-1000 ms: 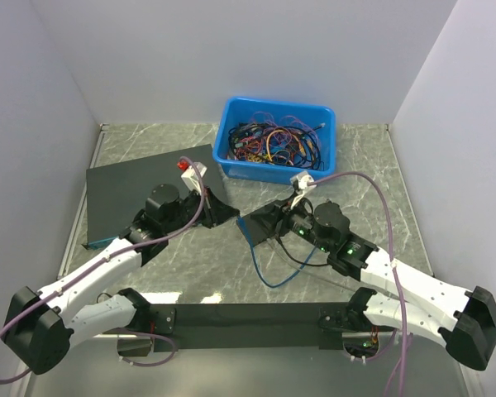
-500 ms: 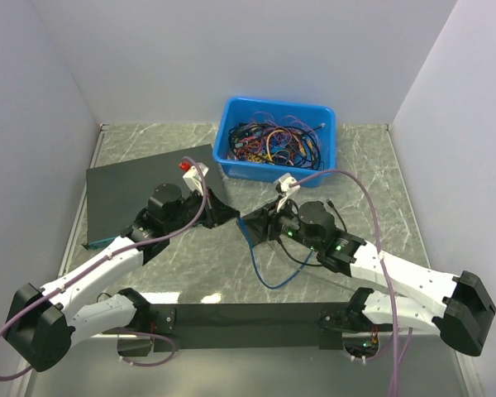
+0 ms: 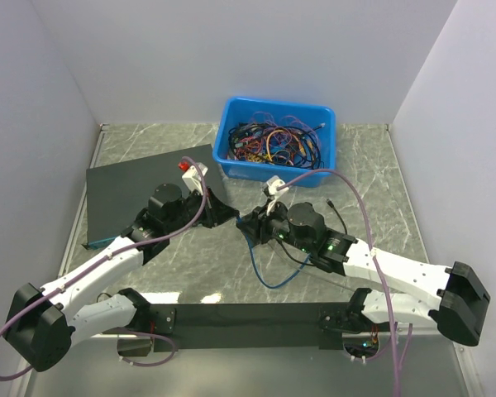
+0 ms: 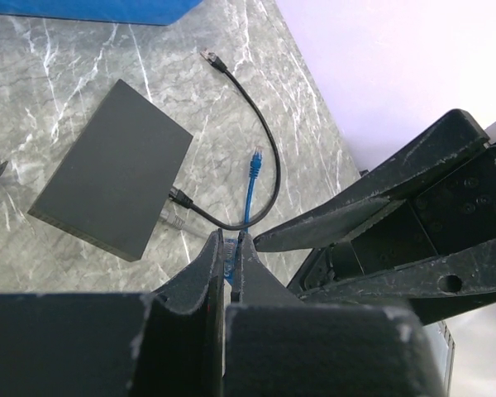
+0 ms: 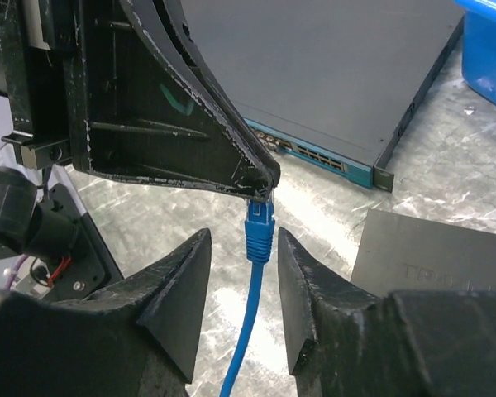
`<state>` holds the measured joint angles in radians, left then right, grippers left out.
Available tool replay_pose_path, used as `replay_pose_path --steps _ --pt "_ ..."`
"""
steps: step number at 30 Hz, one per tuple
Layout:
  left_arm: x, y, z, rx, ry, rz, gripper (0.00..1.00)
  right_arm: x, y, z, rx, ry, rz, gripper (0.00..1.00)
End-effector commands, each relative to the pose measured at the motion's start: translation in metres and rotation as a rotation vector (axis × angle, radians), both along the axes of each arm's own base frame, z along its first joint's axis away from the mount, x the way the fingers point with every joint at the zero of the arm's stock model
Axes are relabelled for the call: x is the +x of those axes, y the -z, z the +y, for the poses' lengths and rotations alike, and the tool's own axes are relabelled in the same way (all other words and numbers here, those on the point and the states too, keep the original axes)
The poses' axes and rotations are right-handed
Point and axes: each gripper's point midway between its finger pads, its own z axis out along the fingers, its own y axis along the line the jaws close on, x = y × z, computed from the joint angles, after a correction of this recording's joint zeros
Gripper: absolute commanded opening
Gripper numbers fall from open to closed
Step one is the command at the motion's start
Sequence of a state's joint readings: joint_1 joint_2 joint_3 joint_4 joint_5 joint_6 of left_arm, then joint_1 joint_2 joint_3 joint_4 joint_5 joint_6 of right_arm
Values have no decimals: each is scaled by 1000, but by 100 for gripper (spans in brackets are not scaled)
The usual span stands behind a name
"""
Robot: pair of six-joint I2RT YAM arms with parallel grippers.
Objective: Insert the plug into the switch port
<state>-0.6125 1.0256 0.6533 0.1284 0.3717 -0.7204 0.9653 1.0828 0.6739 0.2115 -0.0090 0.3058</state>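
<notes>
Top external view: a grey marbled table (image 3: 149, 139) walled in white, with a blue bin (image 3: 240, 169) of cables at the far side. Both arms reach inward and meet mid-table. The left gripper (image 4: 231, 240) is pinched on the plug (image 5: 258, 227). The right gripper (image 5: 242, 241) has its fingers apart on either side of it, near the small black switch (image 4: 112, 190).

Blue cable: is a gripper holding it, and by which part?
The left gripper pinches the plug at its end; the right gripper is open, flanking the blue cable just below.
</notes>
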Motion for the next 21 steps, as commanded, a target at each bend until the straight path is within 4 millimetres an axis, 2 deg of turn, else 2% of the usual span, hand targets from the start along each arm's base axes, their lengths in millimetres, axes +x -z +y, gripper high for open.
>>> replay_pose_path --steps 1,7,21 --pt "3 -11 -1 -16 -9 -23 1 8 -26 5 29 24 -56 44" --pt "3 -8 0 -4 -18 -17 0 9 -19 10 -11 38 -51 37" --pt "3 -8 1 -2 -21 -18 0 5 -14 18 -41 43 -57 35"
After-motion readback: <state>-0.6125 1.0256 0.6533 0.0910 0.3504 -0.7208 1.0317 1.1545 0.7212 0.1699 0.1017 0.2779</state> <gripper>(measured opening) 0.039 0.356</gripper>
